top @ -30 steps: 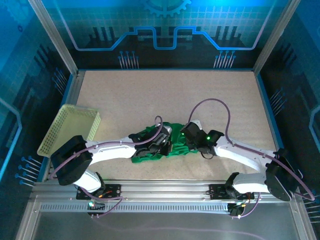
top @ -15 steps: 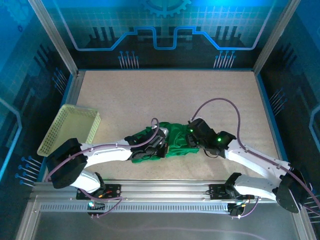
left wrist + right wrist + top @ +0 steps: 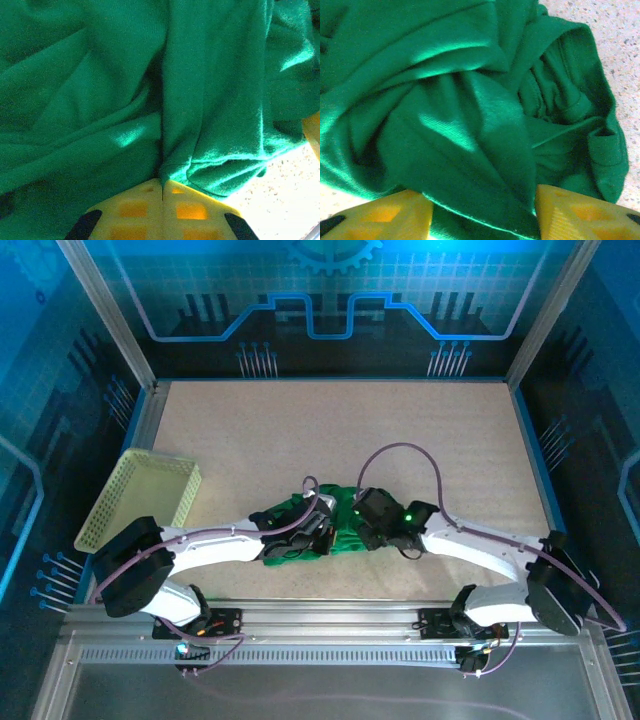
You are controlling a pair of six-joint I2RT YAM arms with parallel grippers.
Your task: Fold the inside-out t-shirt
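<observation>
The bright-green t-shirt (image 3: 345, 538) lies bunched on the worktop (image 3: 300, 430) toward its near edge (about midway between left and right), the left fingers (image 3: 192, 211) pinched together on a fold of it, the right fingers (image 3: 395, 214) spread apart astride the crumpled cloth.

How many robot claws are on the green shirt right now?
2. The left claw is shut on a fold at the left side of the t-shirt; the right claw stands open at its right side, bunched cloth between its fingers.

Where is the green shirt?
From above, the t-shirt lies bunched at the front of the table, between the left gripper and the right gripper.
</observation>
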